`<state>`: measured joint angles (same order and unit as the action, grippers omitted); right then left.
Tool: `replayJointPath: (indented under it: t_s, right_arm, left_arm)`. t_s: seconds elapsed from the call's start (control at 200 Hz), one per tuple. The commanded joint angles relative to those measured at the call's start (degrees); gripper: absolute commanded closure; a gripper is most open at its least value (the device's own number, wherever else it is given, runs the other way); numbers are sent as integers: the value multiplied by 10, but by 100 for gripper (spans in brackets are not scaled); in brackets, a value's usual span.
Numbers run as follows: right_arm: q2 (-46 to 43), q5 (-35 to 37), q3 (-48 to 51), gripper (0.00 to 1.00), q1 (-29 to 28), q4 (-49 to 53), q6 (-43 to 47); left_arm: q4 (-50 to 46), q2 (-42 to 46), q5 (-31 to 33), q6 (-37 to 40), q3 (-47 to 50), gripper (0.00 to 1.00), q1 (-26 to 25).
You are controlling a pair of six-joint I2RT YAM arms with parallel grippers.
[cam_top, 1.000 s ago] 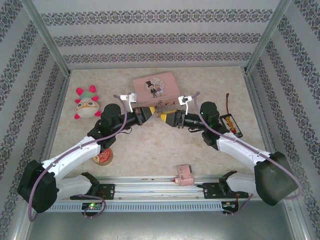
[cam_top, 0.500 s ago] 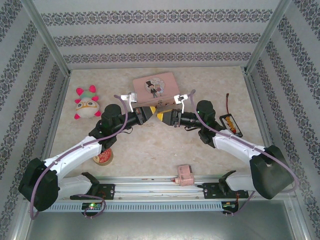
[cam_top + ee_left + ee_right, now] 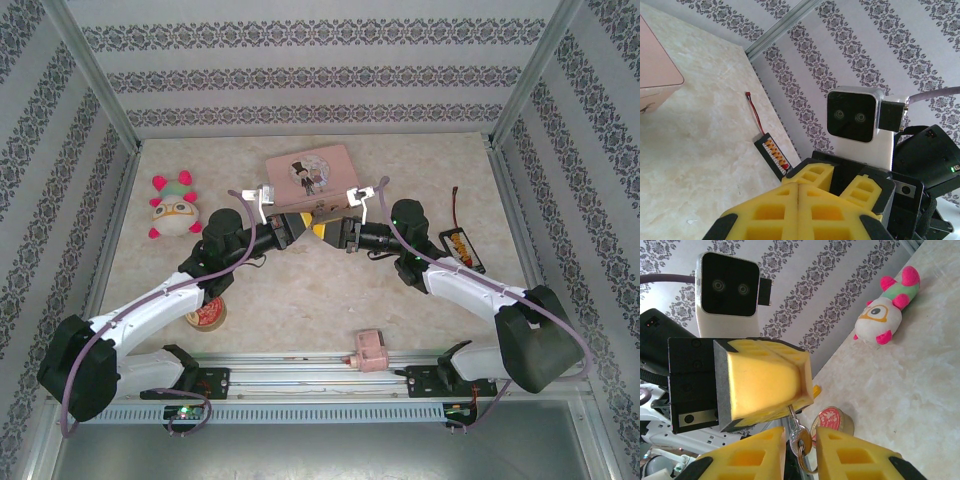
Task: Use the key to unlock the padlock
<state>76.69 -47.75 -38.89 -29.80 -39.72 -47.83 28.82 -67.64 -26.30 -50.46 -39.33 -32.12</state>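
My left gripper (image 3: 302, 227) is shut, its yellow pads pressed together along one seam in the left wrist view (image 3: 798, 192). The brass padlock is not between those pads. In the right wrist view a silver key (image 3: 799, 431) hangs from under the left gripper's pads (image 3: 765, 377), its shaft running up into them and a ring dangling from its head. My right gripper (image 3: 801, 436) is open with the key's head in the gap between its fingers; whether a pad touches it I cannot tell. The two grippers meet nose to nose in front of the pink tin box (image 3: 311, 177).
A plush toy (image 3: 172, 206) lies at the left. A round tin with a red lid (image 3: 207, 313) sits under the left arm. A small pink block (image 3: 370, 350) rests on the front rail. A black connector board (image 3: 462, 248) with a red wire lies at the right.
The right arm has moved left, bringing its gripper up against the left gripper's tip. The left arm has hardly moved.
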Motion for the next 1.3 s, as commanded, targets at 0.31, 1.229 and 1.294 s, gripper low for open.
replayJointPath:
  t_s: [0.31,1.229,1.294]
  right_arm:
    - [5,-17,-15,76,-7,-27,-7]
    - [16,-26,-14,75,-7,-58,-20]
    - [16,-26,-14,75,-7,-58,-20]
  left_arm:
    - [42,1,1,-10,8,100,7]
    - [54,-2,13,-17,7,100,8]
    - [55,-2,16,-17,9,100,8]
